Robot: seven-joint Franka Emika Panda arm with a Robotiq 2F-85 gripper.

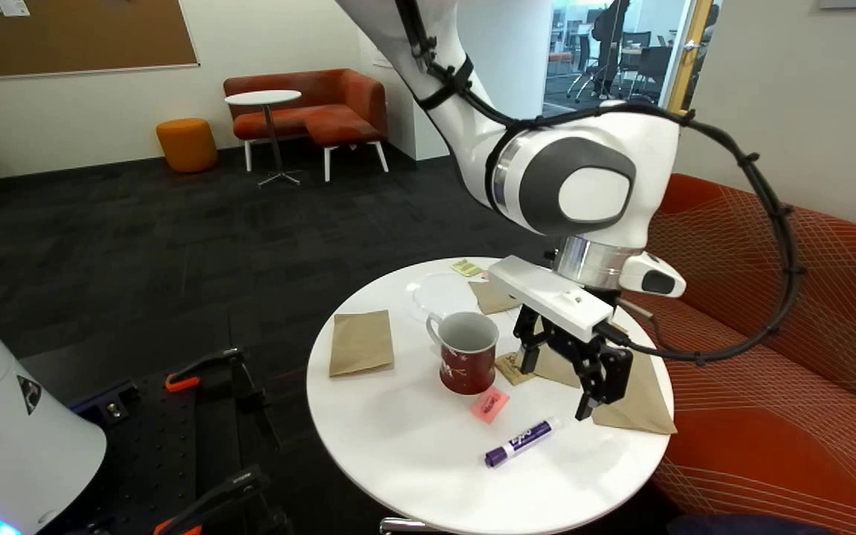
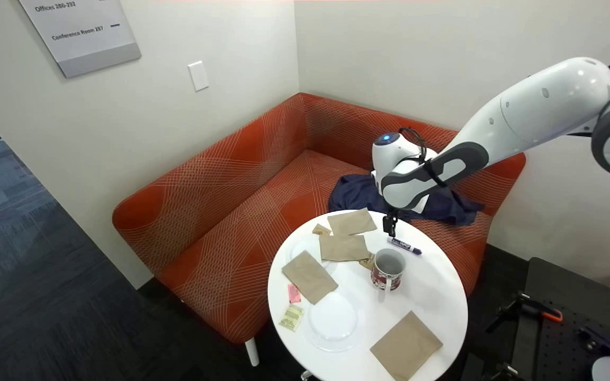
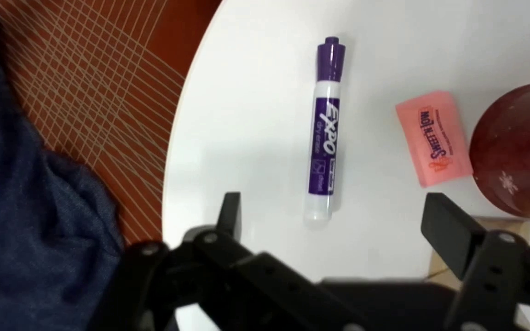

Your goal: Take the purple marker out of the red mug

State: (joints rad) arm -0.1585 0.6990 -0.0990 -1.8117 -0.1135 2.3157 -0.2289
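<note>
The purple marker [image 1: 521, 442] lies flat on the white round table, outside the mug; it also shows in an exterior view [image 2: 404, 245] and in the wrist view [image 3: 325, 138]. It has a purple cap, a purple label and a white end. The red mug [image 1: 467, 364] stands upright beside it, with a grey inside; it shows too in an exterior view [image 2: 388, 272] and partly in the wrist view [image 3: 518, 151]. My gripper [image 3: 333, 212] is open and empty above the table near the marker's white end, which shows between the fingers; it appears in both exterior views [image 1: 556, 388] [image 2: 389, 226].
A pink sweetener packet [image 3: 435, 138] lies against the mug's base. Brown paper pieces [image 1: 361, 342] and a clear plate [image 2: 333, 317] lie on the table [image 1: 413, 461]. A red sofa [image 2: 241, 227] with a dark blue cloth [image 2: 355, 193] stands behind the table.
</note>
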